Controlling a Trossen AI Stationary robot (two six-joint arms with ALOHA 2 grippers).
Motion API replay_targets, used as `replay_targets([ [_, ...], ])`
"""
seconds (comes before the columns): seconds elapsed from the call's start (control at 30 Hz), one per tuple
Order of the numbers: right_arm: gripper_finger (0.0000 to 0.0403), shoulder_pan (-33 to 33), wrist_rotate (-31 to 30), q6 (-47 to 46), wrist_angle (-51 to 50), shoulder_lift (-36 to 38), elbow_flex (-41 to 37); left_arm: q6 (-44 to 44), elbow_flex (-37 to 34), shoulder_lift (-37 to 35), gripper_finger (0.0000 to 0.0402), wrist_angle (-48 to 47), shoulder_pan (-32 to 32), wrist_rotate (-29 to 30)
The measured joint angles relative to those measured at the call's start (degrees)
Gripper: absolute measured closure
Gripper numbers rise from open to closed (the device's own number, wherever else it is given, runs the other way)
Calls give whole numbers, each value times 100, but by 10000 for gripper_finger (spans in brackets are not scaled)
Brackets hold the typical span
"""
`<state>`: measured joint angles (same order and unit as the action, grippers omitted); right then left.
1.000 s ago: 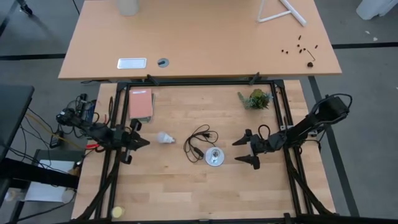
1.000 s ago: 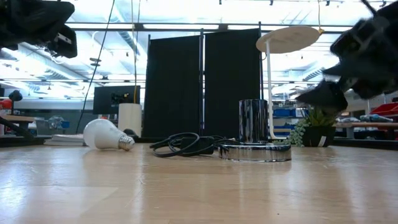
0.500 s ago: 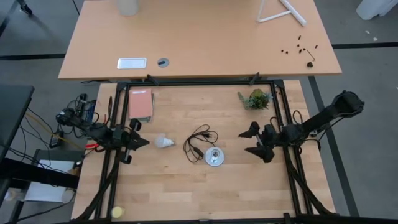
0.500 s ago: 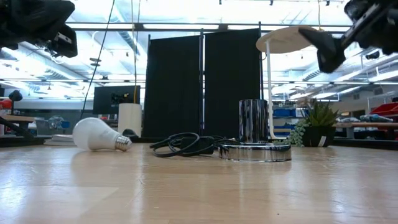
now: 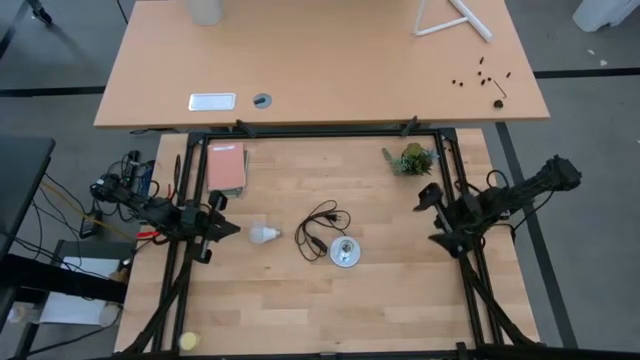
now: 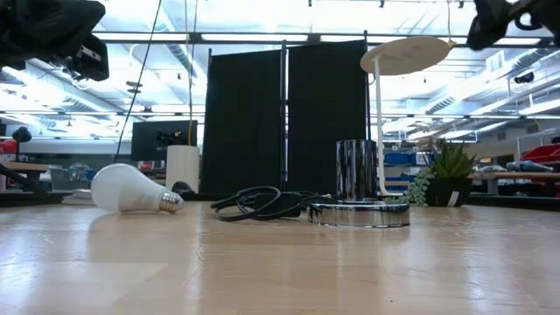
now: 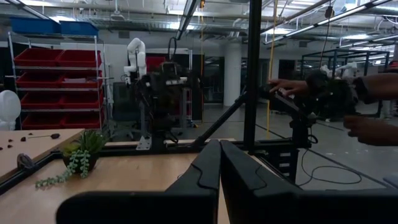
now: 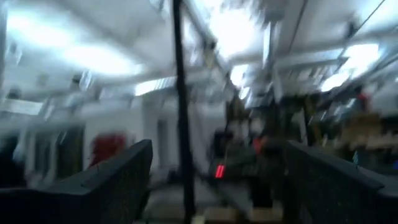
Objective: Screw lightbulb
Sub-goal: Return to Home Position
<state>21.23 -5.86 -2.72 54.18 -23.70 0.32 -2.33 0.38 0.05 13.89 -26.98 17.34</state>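
Observation:
The white lightbulb (image 5: 263, 235) lies on its side on the wooden table, its screw base toward the right; the low view shows it too (image 6: 131, 190). The silvery socket disc (image 5: 344, 252) stands right of it, its black cord (image 5: 320, 228) coiled beside it. My left gripper (image 5: 232, 229) hovers shut just left of the bulb, touching nothing; its own view shows its fingers together (image 7: 219, 168). My right gripper (image 5: 432, 216) is raised at the table's right edge, open and holding nothing, fingers wide apart (image 8: 217, 180).
A pink book (image 5: 226, 166) lies at the far left, a small plant (image 5: 411, 158) at the far right, and a yellow ball (image 5: 188, 341) at the near left corner. A black frame (image 5: 320, 132) rims the table. A person's hands (image 7: 367, 124) show beyond the table.
My right gripper has drawn back from beside the socket disc toward the table's right edge, rising and tipping its fingers upward, and it has stayed open. The lightbulb has rolled a little toward the near edge.

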Motion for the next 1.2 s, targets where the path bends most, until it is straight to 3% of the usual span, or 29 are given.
replay_targets([
  [0.3,31,-9,97,-172,-2700,983,0,0,0,0,385,-2,0,0],
  [0.7,31,-180,93,-401,-4896,2304,0,0,0,0,385,-2,0,0],
  [1.2,31,-221,115,-218,-5160,2332,2,0,0,2,385,0,0,2],
])
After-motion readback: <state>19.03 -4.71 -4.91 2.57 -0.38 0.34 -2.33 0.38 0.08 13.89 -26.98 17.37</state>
